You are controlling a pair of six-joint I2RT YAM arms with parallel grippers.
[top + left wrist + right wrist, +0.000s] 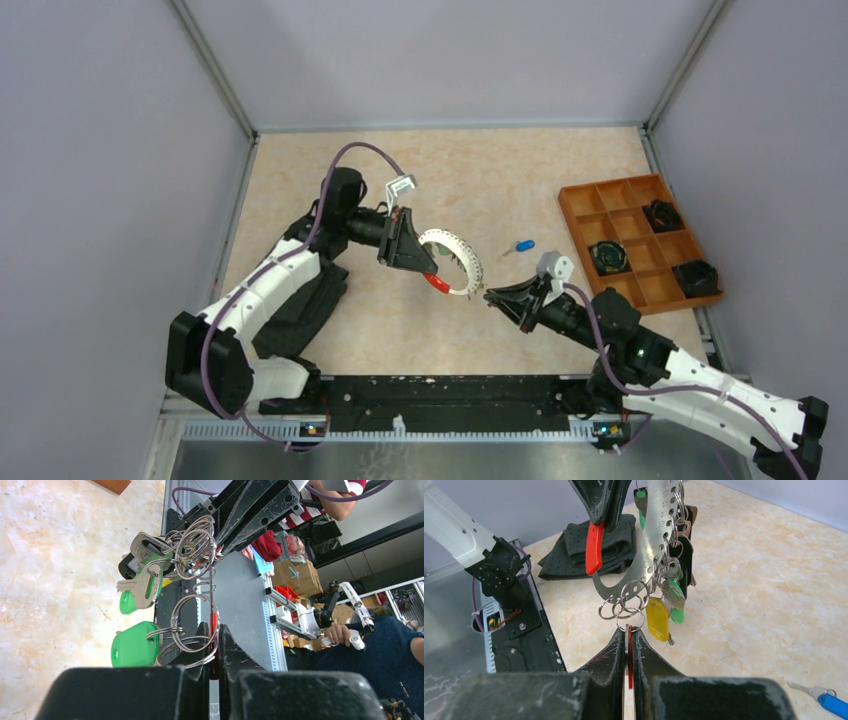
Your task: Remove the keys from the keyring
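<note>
My left gripper [428, 272] is shut on the red sleeve [437, 282] of the keyring [462, 250] and holds it above the table. The left wrist view shows the sleeve [215, 625] pinched between the jaws, with green keys [131, 647] on small split rings beside it. My right gripper [489, 296] is shut on a red key [629, 650], seen edge-on. Its split ring [630, 618] hangs on the keyring's lower end [654, 545]. Yellow [657, 619], green [677, 614] and black [685, 550] keys hang on the ring. A blue key [522, 246] lies loose on the table.
An orange compartment tray [578, 212] stands at the right, with black coiled objects [609, 258] in some cells. A dark cloth [305, 305] lies under the left arm. The blue key also shows in the right wrist view [831, 704].
</note>
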